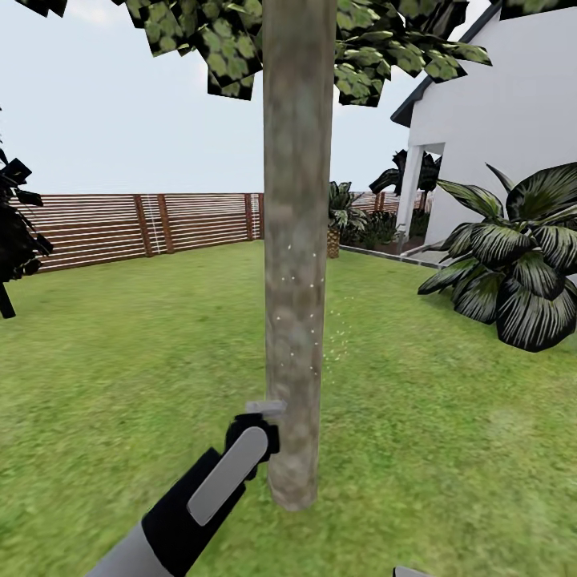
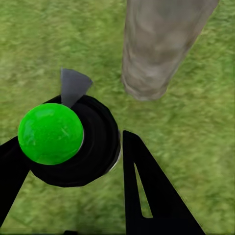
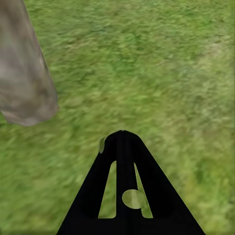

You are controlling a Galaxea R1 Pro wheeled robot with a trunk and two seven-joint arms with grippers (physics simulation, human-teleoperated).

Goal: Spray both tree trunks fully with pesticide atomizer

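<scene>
Our left gripper (image 2: 73,156) is clamped around the pesticide atomizer (image 2: 63,139), which stands upright on its long axis with its grey nozzle (image 1: 265,408) aimed at the tree trunk (image 1: 296,264) just beside it. Our right gripper (image 3: 122,139) hangs over grass (image 3: 161,73) with its fingers pressed together. Beyond, pale specks dot the trunk, whose canopy (image 1: 240,40) is cut off above, before the fence (image 1: 136,228)

green grass lawn (image 1: 120,361) underfoot; brown slat fence (image 1: 144,228) behind; white house wall (image 1: 513,112) at right; broad-leaf plant (image 1: 521,264) beside it; pale sky (image 1: 120,120).
</scene>
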